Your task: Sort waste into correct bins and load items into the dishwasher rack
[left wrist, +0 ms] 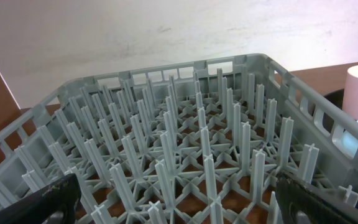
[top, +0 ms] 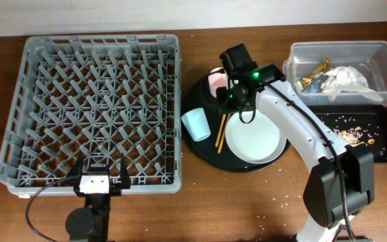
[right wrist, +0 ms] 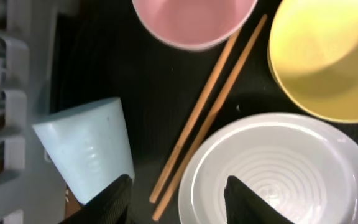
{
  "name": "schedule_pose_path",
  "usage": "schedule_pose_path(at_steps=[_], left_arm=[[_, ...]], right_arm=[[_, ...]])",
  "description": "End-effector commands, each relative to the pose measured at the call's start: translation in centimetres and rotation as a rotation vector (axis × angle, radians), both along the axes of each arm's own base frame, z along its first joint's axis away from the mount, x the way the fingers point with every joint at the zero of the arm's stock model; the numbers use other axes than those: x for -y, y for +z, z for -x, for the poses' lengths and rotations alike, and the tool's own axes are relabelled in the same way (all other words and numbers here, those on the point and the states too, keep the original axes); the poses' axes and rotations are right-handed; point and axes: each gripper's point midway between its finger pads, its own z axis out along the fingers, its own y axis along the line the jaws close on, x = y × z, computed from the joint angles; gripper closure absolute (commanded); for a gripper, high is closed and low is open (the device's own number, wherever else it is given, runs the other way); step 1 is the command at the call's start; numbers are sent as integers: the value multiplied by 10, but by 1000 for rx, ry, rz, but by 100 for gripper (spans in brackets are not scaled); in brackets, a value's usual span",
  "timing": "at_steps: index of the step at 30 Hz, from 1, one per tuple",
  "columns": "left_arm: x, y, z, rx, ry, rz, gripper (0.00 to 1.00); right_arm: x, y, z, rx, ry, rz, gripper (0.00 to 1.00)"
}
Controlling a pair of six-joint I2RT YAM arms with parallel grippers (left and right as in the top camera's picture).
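The grey dishwasher rack [top: 93,107] [left wrist: 166,124] fills the left side and holds nothing. My left gripper [top: 99,168] [left wrist: 179,208] is open and empty over its near edge. My right gripper [top: 228,111] [right wrist: 179,186] is open above the near ends of the wooden chopsticks [top: 220,131] [right wrist: 210,106], between the tipped light-blue cup [top: 197,123] [right wrist: 89,149] and the pale plate [top: 254,138] [right wrist: 278,168]. The pink cup [top: 215,81] [right wrist: 194,18] and yellow bowl [right wrist: 328,56] stand just beyond. My arm hides the bowl in the overhead view.
These dishes sit on a large round black tray [top: 203,151] [right wrist: 129,62] beside the rack. A clear tub [top: 341,47] at the back right holds a white napkin [top: 348,77] and wrappers [top: 314,70]. A black rectangular tray [top: 381,117] in front of it holds crumbs [top: 355,134].
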Motion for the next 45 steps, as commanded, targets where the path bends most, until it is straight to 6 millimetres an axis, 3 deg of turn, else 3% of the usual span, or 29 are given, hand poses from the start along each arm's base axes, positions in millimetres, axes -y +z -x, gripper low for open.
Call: schedule_pose_path(at_steps=[1, 6, 8, 13, 16, 21, 28, 33, 35, 40, 43, 45], left_arm=[[1, -1, 0, -1, -5, -13, 0], [1, -1, 0, -1, -5, -13, 0], [1, -1, 0, -1, -6, -13, 0], [1, -1, 0, -1, -6, -13, 0], [1, -1, 0, -1, -6, -13, 0], [1, -1, 0, -1, -6, -13, 0], [1, -1, 0, -1, -6, -12, 0], [1, -1, 0, -1, -6, -13, 0], [1, -1, 0, -1, -6, -12, 0], [1, -1, 0, -1, -6, -13, 0], [1, -1, 0, -1, -6, -13, 0], [4, -1, 0, 0, -22, -11, 1]], right_arm=[[-2, 15, -7, 37, -59, -39, 50], [-18, 23, -18, 61, -123, -153, 50], [-35, 25, -30, 87, -163, -235, 50], [-76, -15, -45, 60, -220, -304, 50], [-84, -40, -51, 44, -216, -299, 50], [-81, -61, -44, -16, -238, -267, 50], [-62, -78, 0, -182, -162, -154, 55], [-58, -49, 14, -228, -73, -208, 80], [-48, -38, 26, -274, -30, -192, 80], [-28, -40, 67, -422, 48, -96, 79], [-28, -35, 68, -422, 61, -95, 78], [-32, -23, 62, -387, 113, -97, 71]])
